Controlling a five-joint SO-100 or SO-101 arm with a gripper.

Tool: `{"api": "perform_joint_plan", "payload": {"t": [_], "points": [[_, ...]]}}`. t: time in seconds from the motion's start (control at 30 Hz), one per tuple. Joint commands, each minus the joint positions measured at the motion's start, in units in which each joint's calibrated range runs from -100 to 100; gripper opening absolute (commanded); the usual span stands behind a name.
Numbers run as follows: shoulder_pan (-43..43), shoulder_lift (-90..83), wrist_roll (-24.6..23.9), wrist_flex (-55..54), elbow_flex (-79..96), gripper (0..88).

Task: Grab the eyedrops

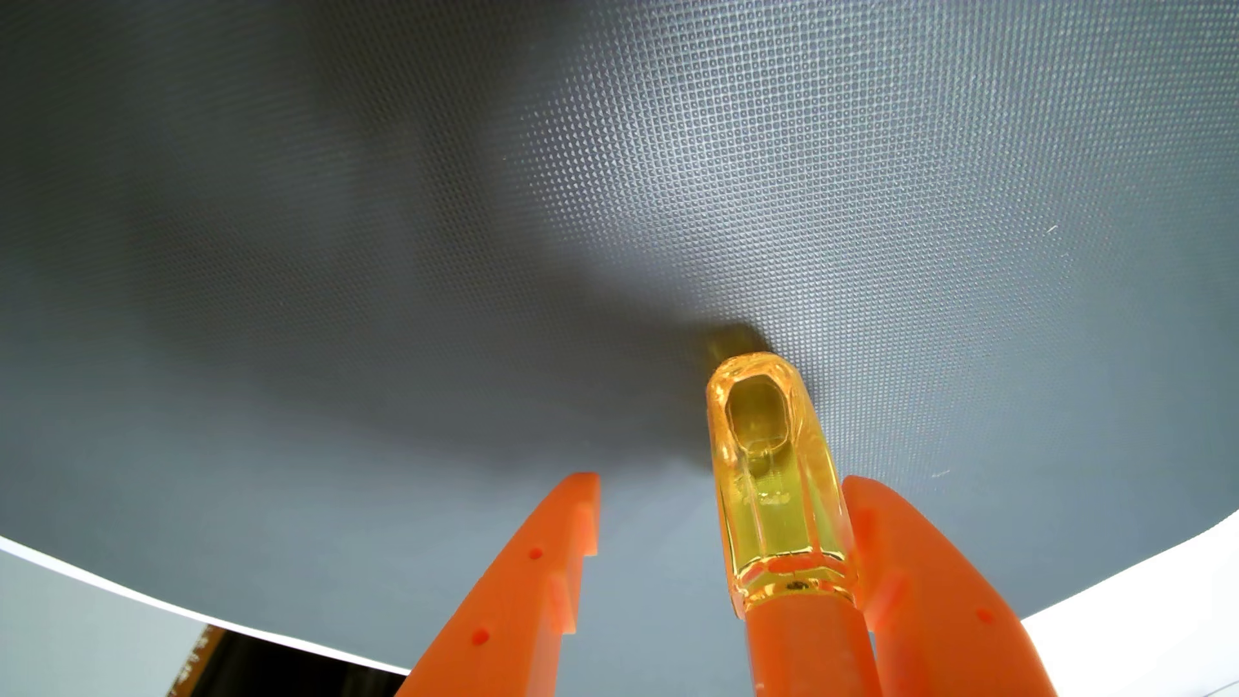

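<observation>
The eyedrops (771, 469) are a small clear yellow bottle with an orange cap (804, 650); the cap end is nearest the wrist camera and the base points away toward the grey mat. My orange gripper (721, 481) is open around the bottle. The right finger (938, 603) lies against the bottle's side. A wide gap separates the left finger (529, 576) from the bottle. A small dark shadow sits on the mat just past the base. I cannot tell whether the base rests on the mat.
A dark grey textured mat (603, 201) covers most of the view. Its curved edge runs along the bottom left and bottom right, with a white surface (1140, 603) beyond. A dark gap (268, 663) shows at the bottom left.
</observation>
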Motion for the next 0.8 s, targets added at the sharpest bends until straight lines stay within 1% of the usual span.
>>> {"api": "perform_joint_plan", "payload": {"t": [0.0,0.2,0.53,0.77], "points": [[-0.2,-0.3,-0.3,0.0,-0.3,19.6],[-1.8,1.5,-1.5,-0.4,-0.8,19.7],[-1.8,9.9,-1.1,4.3,-10.2,19.4],[-1.8,10.9,-0.8,5.0,-13.4,19.4]]}}
